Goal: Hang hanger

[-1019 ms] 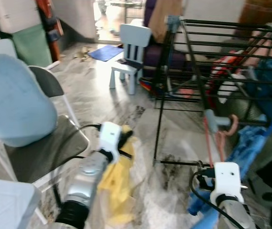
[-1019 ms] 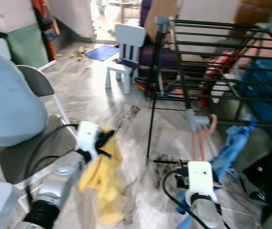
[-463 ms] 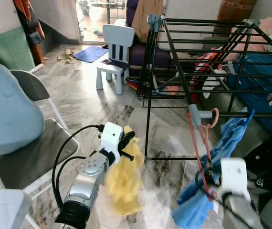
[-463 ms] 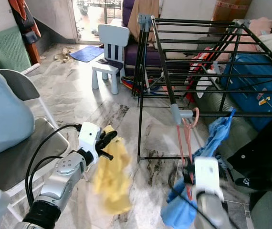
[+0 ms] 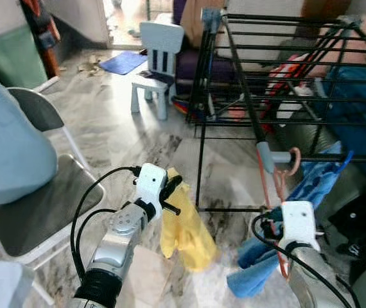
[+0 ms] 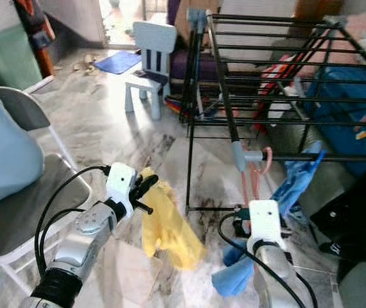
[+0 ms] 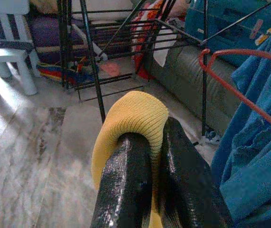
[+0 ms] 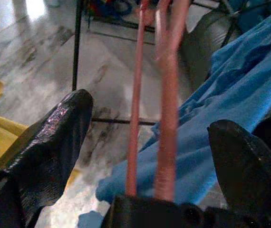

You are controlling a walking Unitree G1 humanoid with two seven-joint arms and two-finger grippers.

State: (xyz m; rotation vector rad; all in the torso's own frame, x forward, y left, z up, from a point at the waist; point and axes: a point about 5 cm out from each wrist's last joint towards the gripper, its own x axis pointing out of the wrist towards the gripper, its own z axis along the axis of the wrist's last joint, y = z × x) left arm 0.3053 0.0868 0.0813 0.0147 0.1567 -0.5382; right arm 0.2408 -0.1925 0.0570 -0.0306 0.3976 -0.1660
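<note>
A pink wire hanger (image 5: 278, 183) in front of a blue garment (image 5: 314, 183) hangs by its hook from the grey corner joint (image 5: 266, 156) of the black drying rack (image 5: 266, 64). My right gripper (image 8: 150, 111) is open, its black fingers (image 8: 54, 128) spread wide on either side of the hanger's wires (image 8: 166, 71), low beside the garment (image 8: 230, 85). My left gripper (image 7: 154, 137) is shut on a yellow knitted cloth (image 7: 130, 111), which dangles over the floor (image 5: 183, 228) just left of the rack's front leg.
A grey folding chair (image 5: 48, 205) with a light blue cushion (image 5: 3, 147) stands at my left. A small pale blue child's chair (image 5: 157, 54) is farther back. Blue luggage (image 5: 363, 102) and clothes lie behind the rack; a dark bag (image 5: 363, 224) sits at the right.
The head view has swung and steadied. The yellow cloth has swung toward the rack under my left gripper. The hanger stays hooked on the rack's corner, with my right gripper at its wires.
</note>
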